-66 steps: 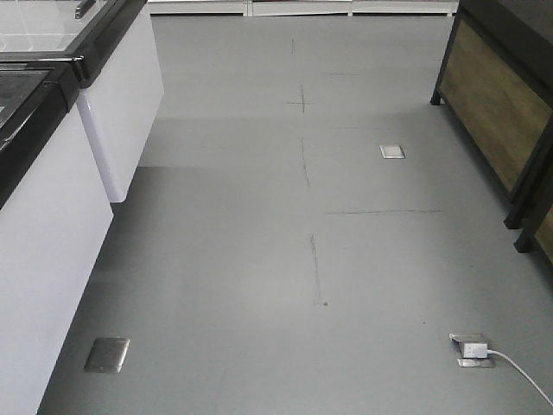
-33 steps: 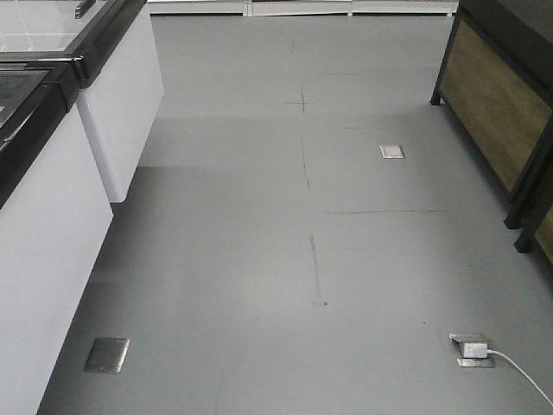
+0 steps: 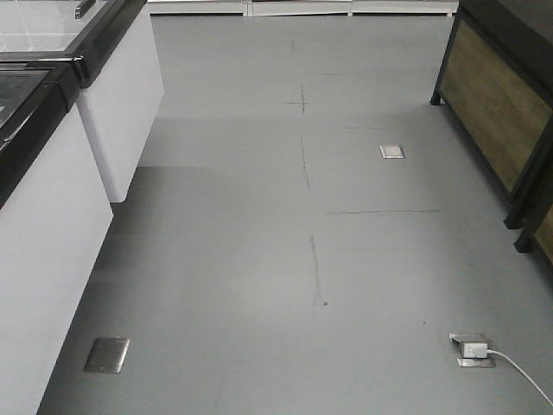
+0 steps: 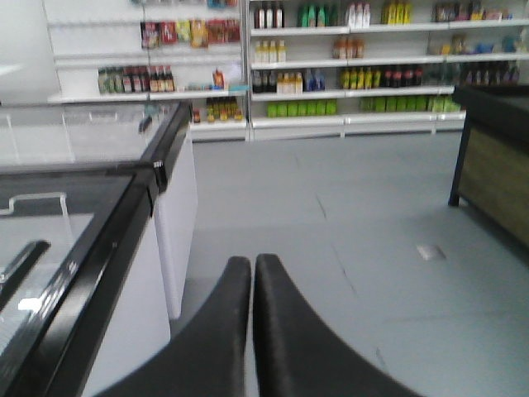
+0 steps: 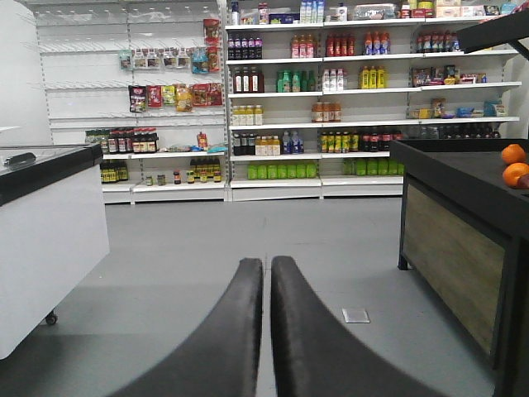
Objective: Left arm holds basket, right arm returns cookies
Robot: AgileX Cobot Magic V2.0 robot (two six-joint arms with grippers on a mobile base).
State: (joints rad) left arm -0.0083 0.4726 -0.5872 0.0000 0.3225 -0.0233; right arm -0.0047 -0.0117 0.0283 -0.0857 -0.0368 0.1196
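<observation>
Black pointed left gripper and right gripper, both closed on nothing, levelled past white black-rimmed chest freezer, left one rising, right one still; light blue slotted basket, navy cookie box unseen.

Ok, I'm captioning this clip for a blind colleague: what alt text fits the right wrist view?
The right claw, shut and empty, points along a grey shop floor toward white shelves stocked with bottles. A white chest freezer stands at the picture's left; a dark, wood-panelled stand with oranges on top is at its right.
</observation>
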